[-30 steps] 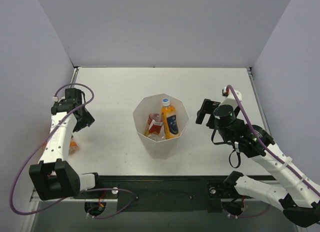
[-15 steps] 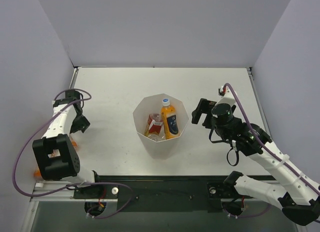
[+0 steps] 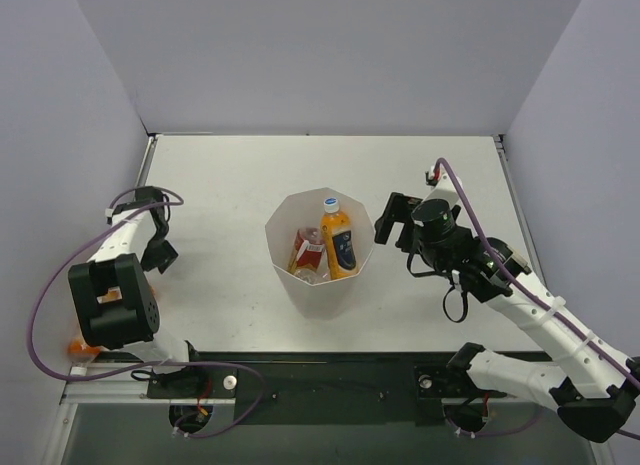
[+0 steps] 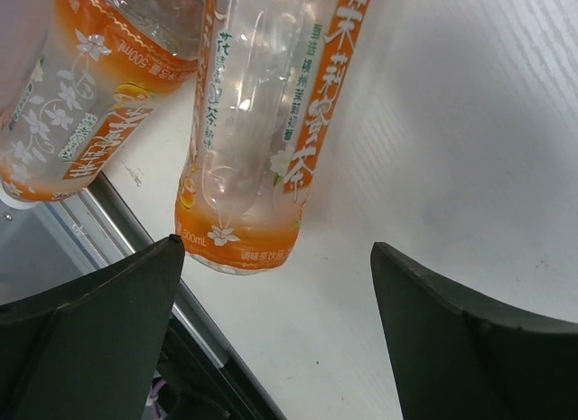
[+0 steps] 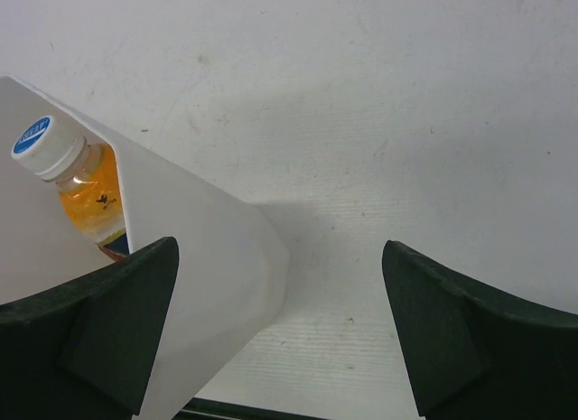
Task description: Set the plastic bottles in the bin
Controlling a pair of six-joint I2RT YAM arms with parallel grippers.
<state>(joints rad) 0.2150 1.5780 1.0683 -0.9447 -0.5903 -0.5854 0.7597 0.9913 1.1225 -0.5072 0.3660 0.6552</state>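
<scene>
The white faceted bin (image 3: 322,285) stands mid-table. It holds an upright orange bottle with a white cap and dark blue label (image 3: 338,237) and a red-labelled bottle (image 3: 308,253). My left gripper (image 3: 160,253) is open and empty at the table's left edge. In the left wrist view, the left gripper (image 4: 275,250) hangs just above the base of a lying orange-labelled bottle (image 4: 257,122), with a second such bottle (image 4: 90,86) beside it. My right gripper (image 3: 388,220) is open and empty beside the bin's right wall. The right wrist view (image 5: 280,248) shows the bin (image 5: 199,266) and the capped bottle (image 5: 63,172).
The two lying bottles rest by the table's left edge, with a metal rail (image 4: 117,212) just beyond them. A small orange patch (image 3: 78,347) shows under the left arm at the near left. Grey walls (image 3: 90,105) enclose the table on three sides.
My left gripper has swung back toward the near-left edge and the arm has folded over the bottles. My right gripper has moved left, closer to the bin.
</scene>
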